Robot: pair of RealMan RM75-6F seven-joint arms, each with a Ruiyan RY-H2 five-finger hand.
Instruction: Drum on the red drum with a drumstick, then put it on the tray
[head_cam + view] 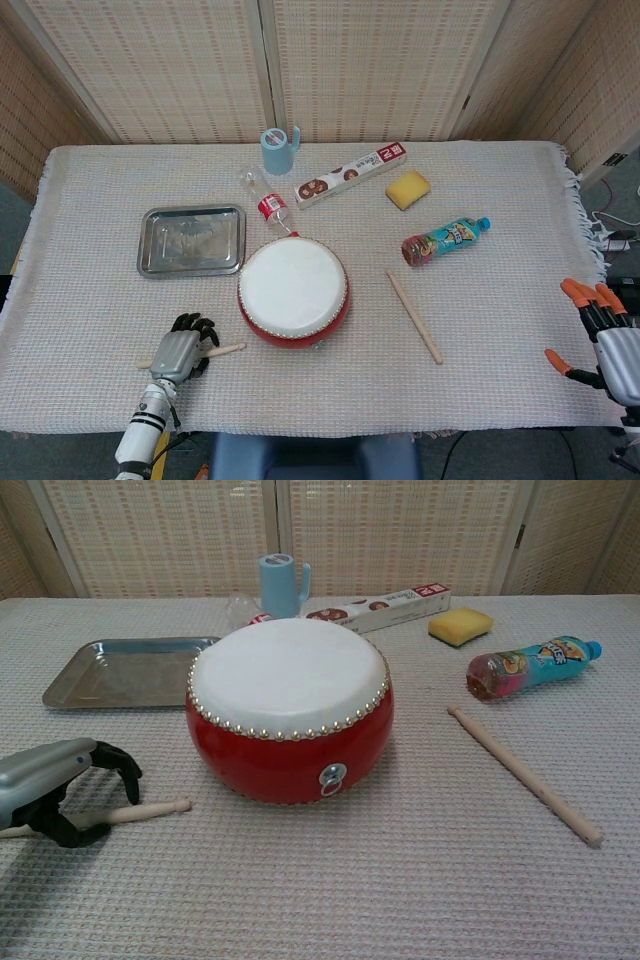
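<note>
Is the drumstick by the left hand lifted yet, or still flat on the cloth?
Flat on the cloth. The drumstick lies along the table; the left hand arches over its handle end, but no closed grip shows.

A staged test room is suggested rather than a home. A table [480, 390] is covered by a woven cloth [100, 270], folding wicker screens [380, 60] are set up behind it, and a cable [612, 238] is seen on the floor at the right.
</note>
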